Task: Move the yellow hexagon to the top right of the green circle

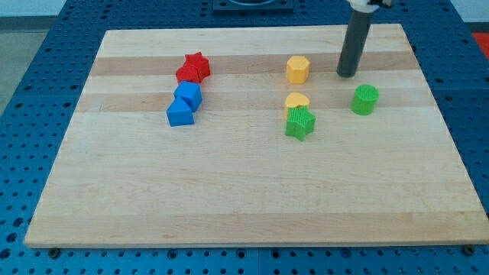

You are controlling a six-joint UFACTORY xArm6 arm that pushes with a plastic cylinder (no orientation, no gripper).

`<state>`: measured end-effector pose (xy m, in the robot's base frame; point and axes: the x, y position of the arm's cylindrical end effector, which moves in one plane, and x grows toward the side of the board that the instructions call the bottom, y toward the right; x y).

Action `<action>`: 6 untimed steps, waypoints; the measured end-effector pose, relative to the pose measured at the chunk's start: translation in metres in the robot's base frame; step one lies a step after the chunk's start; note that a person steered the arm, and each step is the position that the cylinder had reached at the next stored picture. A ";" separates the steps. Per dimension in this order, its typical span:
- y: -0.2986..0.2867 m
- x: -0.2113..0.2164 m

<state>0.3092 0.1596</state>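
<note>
Nearest lie the green star (300, 123) and yellow heart (297, 100), touching. Right of them sits the green circle (365, 99). Farther, the yellow hexagon (298, 69) waits untouched; my tip (347, 74), a bare rod holding nothing, stands to its right. I judge 1 approach remains: circle left, then push rightward.

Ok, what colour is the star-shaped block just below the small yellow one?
Green; the green star touches the yellow block, clear in the camera view.
</note>
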 end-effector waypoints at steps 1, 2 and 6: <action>-0.027 -0.033; -0.076 -0.039; -0.116 -0.008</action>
<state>0.3010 0.0438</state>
